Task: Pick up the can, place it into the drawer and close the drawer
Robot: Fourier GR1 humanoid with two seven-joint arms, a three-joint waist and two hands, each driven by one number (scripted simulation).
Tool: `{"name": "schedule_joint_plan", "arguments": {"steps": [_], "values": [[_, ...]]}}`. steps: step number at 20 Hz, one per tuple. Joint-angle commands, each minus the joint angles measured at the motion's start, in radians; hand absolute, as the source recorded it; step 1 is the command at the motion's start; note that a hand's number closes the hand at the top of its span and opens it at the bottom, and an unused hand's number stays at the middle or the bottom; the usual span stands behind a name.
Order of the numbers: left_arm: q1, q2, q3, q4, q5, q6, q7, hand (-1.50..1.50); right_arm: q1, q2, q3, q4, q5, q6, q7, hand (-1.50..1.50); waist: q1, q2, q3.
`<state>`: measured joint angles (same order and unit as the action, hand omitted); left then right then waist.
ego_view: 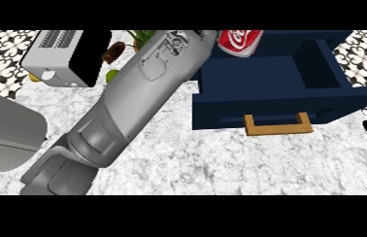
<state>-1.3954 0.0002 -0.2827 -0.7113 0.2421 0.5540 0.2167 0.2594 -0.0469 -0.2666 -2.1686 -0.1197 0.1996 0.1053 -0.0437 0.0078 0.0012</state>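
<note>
A red can [240,41] with white lettering shows at the picture's top, tilted, over the back edge of the open navy drawer [326,93]. The can's upper part is cut off by the view's top edge. The drawer's inside looks bare, and its wooden handle [278,125] faces me. One grey forearm [132,95] runs from the lower left up to the top middle and ends right beside the can. Its hand lies beyond the top edge, so I cannot see what holds the can. No other hand shows.
A white and black appliance [61,56] stands at the back left on the marble counter [237,168]. Behind the forearm are green leaves [141,36], a brown item [114,51] and a small green thing [112,76]. A grey rounded shape [16,134] sits at the left edge.
</note>
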Motion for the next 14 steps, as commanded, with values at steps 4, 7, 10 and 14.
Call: {"name": "schedule_joint_plan", "arguments": {"steps": [4, 7, 10, 14], "values": [[-0.1, 0.0, -0.044, 0.157, 0.075, 0.004, -0.054, 1.5, -0.015, 0.021, 0.03, 0.017, 0.039, -0.005, -0.022, -1.5, -0.009, 0.003, 0.001], [-0.126, 0.0, -0.062, 0.209, 0.125, 0.002, -0.052, 1.5, -0.017, 0.006, 0.018, -0.018, 0.01, -0.003, 0.025, -1.5, -0.021, 0.005, 0.001], [-0.091, 0.0, -0.101, 0.256, 0.147, 0.018, -0.137, 1.5, -0.014, -0.002, 0.015, -0.016, 0.011, 0.009, 0.011, -1.5, -0.048, 0.014, 0.002], [-0.074, 0.0, -0.174, 0.258, 0.186, 0.077, -0.162, 1.5, -0.068, -0.027, -0.019, 0.041, -0.027, 0.019, 0.0, -1.5, -0.059, 0.015, 0.002]]}}
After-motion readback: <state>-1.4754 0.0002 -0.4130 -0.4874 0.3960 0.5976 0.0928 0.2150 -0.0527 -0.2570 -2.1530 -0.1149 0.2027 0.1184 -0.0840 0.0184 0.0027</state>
